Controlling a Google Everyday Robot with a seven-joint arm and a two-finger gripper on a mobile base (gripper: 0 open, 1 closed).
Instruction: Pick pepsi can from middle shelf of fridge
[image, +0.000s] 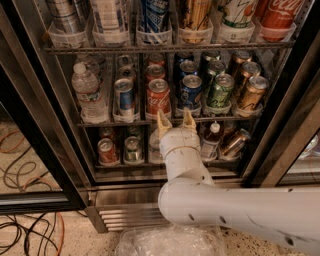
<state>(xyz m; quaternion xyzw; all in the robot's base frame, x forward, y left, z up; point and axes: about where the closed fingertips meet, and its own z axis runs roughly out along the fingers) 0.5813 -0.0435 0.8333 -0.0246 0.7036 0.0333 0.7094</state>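
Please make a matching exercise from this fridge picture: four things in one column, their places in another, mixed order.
1. pepsi can
2. Coca-Cola can
3. water bottle
4. gripper

A. far left, middle shelf
B. open, at that shelf's front edge
C. directly right of the Coca-Cola can
D. directly right of the silver-and-blue can

Pairs: 1-C; 2-D; 3-A; 4-B

Only 1 view: looks down and forward from above the arm (240, 210), close to the fridge (125, 216), with the gripper (176, 120) at centre, fingers apart, before the middle shelf (95, 123).
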